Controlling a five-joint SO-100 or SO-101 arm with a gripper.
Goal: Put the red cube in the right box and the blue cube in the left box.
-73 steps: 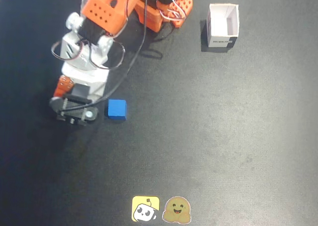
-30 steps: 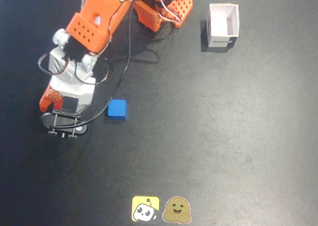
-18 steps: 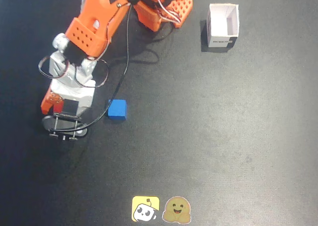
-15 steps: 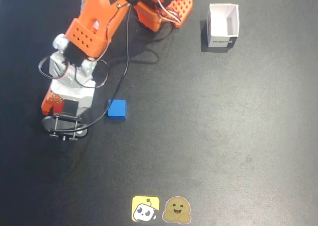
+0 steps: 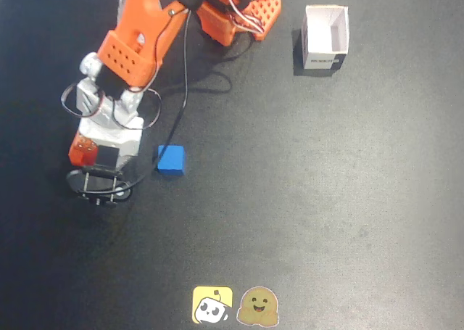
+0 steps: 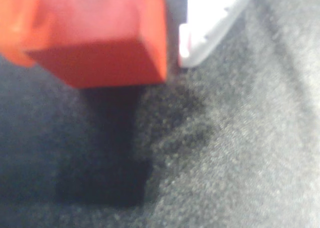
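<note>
1. Gripper [image 5: 88, 153]: at the left of the fixed view, pointed down at the dark mat [image 5: 304, 214]. In the wrist view the red cube [image 6: 100, 37] fills the upper left with a white finger [image 6: 210, 25] just beside its right face and a shadow on the mat beneath it, so the jaws appear closed about the cube with the cube clear of the mat. How much of each face the fingers cover cannot be told; the view is blurred.
2. Red cube, fixed view [image 5: 82, 150]: a small red patch at the gripper's left edge, mostly hidden by the arm.
3. Blue cube [image 5: 171, 159]: on the mat just right of the gripper, untouched.
4. Right box [image 5: 325, 37]: open-topped, at the upper right of the fixed view, well apart from the gripper. No second box is in view.
5. Risk, slip: a shallow or off-centre hold could let the cube twist or drop during the long carry.
6. Risk, collision: a low swing to the right could knock the blue cube.
7. Risk, release: the box opening is small; an off-centre drop could strike the rim or tip the light box.
</note>
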